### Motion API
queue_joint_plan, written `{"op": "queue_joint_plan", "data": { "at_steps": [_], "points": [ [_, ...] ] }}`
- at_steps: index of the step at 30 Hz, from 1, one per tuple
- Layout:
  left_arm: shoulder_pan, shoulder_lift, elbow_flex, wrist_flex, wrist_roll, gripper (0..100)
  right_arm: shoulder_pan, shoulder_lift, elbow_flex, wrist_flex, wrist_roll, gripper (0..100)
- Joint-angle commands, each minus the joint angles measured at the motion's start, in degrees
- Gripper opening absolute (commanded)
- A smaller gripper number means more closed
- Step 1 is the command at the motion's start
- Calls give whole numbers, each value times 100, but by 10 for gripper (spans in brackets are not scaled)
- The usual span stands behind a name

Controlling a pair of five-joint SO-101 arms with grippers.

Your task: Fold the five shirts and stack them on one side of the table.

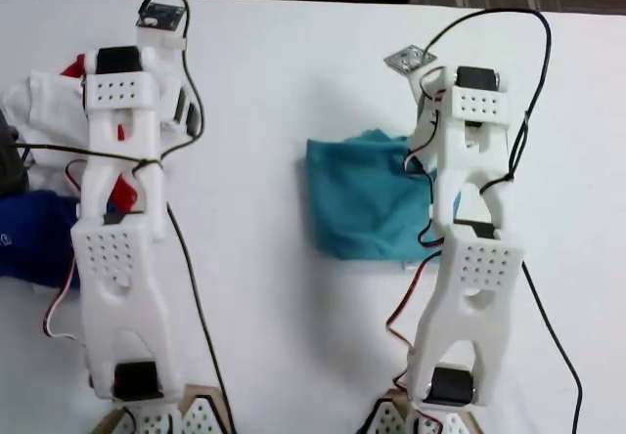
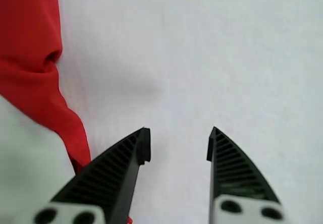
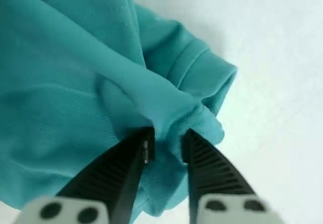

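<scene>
A teal shirt [image 1: 362, 199] lies partly folded in the middle of the white table [image 1: 264, 82]. My right gripper [image 3: 166, 143] is shut on a bunched fold of the teal shirt [image 3: 75, 82], near a sleeve cuff. At the table's left side lies a loose pile: a white shirt [image 1: 44, 111], a red shirt [image 1: 122, 192] and a blue shirt [image 1: 34, 238]. The left arm [image 1: 117, 258] stretches over that pile. My left gripper [image 2: 176, 143] is open above bare table, with the red shirt [image 2: 30, 57] just beside one finger and nothing between the fingers.
Black and red cables [image 1: 196, 287] trail along both arms onto the table. The right arm [image 1: 469, 268] covers the teal shirt's right edge. Bare tabletop lies between the arms and along the right side. The far table edge runs across the top of the high view.
</scene>
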Motion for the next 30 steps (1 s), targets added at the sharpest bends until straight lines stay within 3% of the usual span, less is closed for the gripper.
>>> {"op": "queue_joint_plan", "data": {
  "at_steps": [1, 21, 30],
  "points": [
    [-18, -413, -40, -88, -18, 210, 84, -497, -176, -66, 0, 30],
    [158, -413, -13, -44, -18, 210, 136, -514, -1670, 418, 9, 20],
    [158, -413, -13, -44, -18, 210, -136, -470, -1776, 119, 563, 20]
  ]
}}
